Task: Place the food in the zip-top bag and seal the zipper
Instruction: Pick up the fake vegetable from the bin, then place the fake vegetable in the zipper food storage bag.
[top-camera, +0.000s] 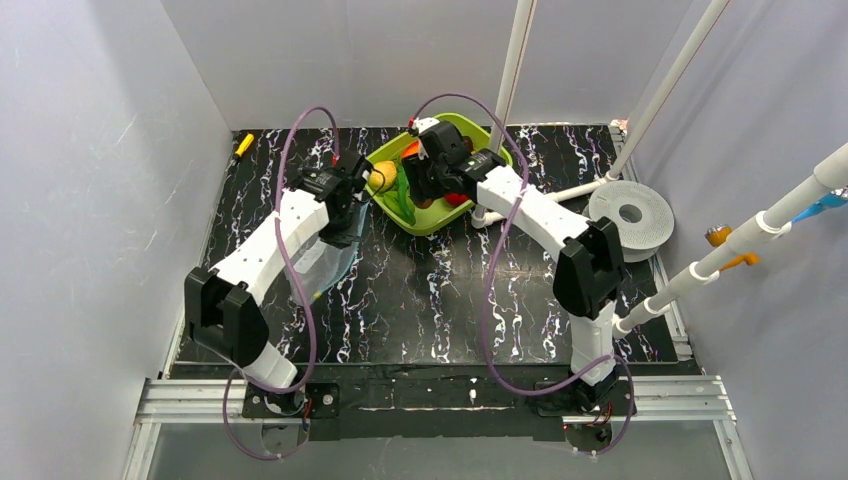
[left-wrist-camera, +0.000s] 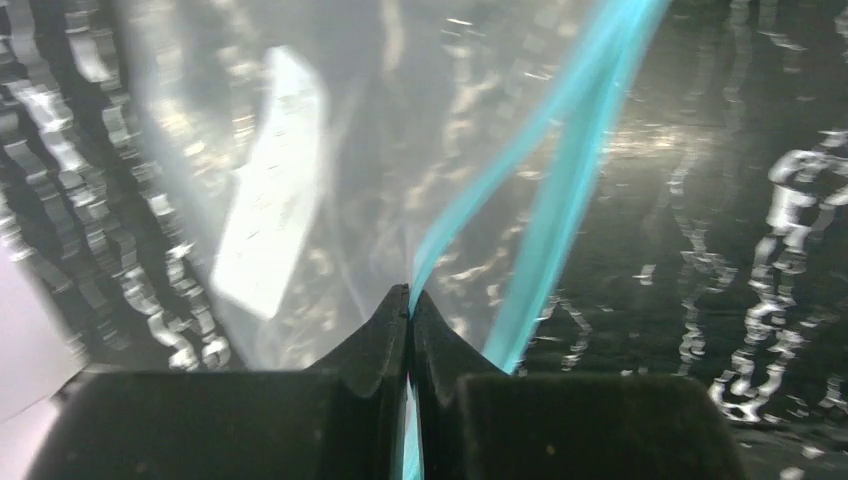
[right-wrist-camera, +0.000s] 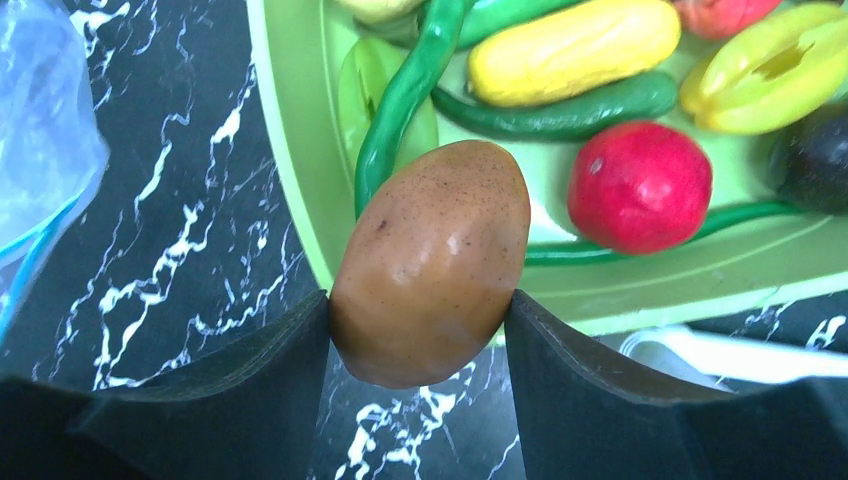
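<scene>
Black marbled table (top-camera: 420, 300) inside grey walls, with both arms reaching toward its far edge.
The left gripper (left-wrist-camera: 409, 300) has its fingers pressed together on the blue zipper (left-wrist-camera: 560, 180) of the clear bag (left-wrist-camera: 300, 120), which sits left of centre with its white label (left-wrist-camera: 270, 200) showing. The right gripper (right-wrist-camera: 420, 310) pinches a brown fruit (right-wrist-camera: 430, 260) above the rim of the green tray (top-camera: 470, 125) on its bag side. A red fruit (right-wrist-camera: 640, 185) and a yellow piece (right-wrist-camera: 575, 45) lie in the tray at mid far edge.

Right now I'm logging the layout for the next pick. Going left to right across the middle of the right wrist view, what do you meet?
zip-top bag → brown food → red food → dark food at the right edge.
</scene>
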